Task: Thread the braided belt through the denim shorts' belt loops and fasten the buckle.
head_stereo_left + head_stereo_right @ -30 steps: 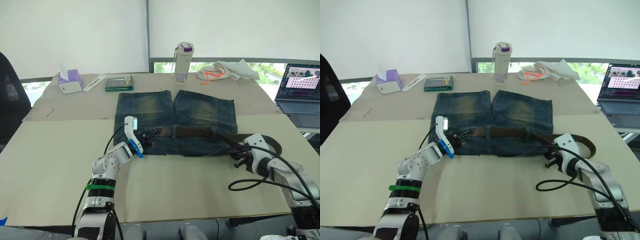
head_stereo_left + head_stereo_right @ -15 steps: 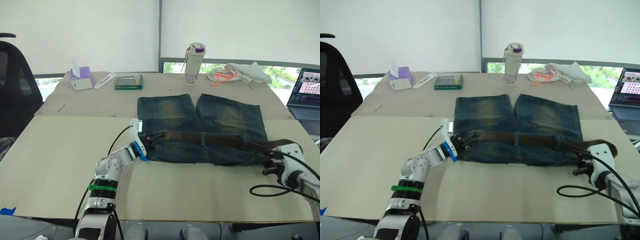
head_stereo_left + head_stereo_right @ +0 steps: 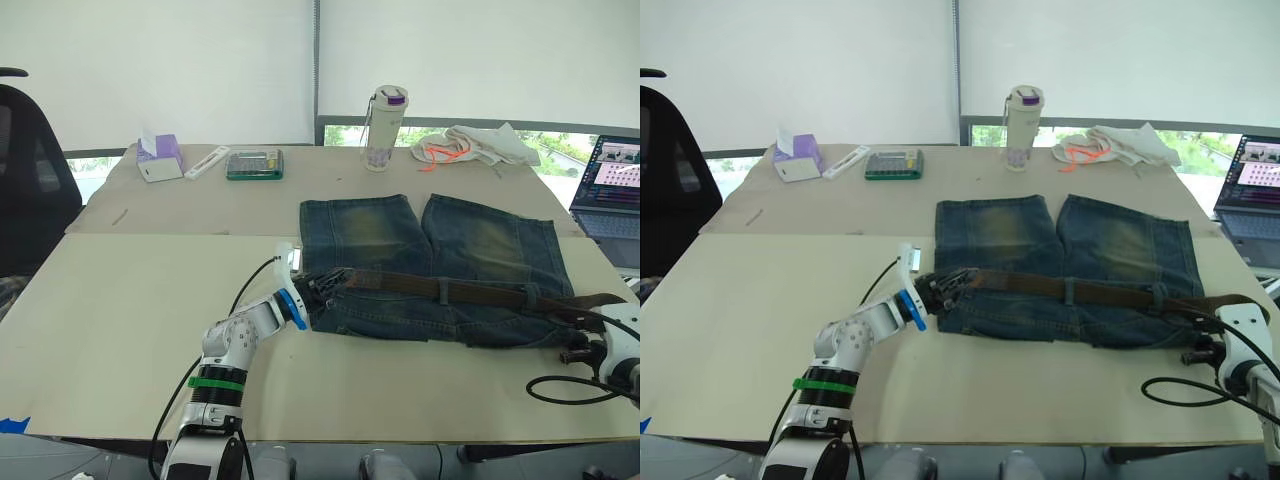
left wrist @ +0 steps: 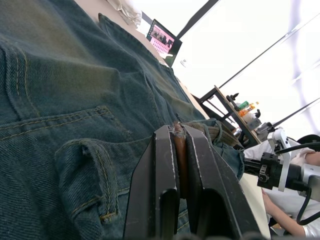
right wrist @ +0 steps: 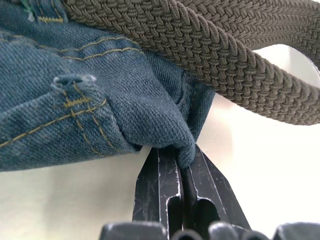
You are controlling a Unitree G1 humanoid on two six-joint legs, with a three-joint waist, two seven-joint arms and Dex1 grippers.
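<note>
Belt point(image 3: 440, 290) along shorts' point(image 3: 1060, 270) waistband, mid-table. L gripper point(image 4: 179, 150) clamped on belt end to feed loops; R gripper point(image 5: 182, 165) pinching shorts' corner, anchoring fabric taut.

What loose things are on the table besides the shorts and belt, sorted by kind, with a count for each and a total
Bottles: 1, the water bottle
Tissue boxes: 1, the purple tissue box
Calculators: 1, the green calculator
White flat sticks: 1, the white stick
Cloth bundles: 1, the white cloth with orange cord
Total: 5
</note>
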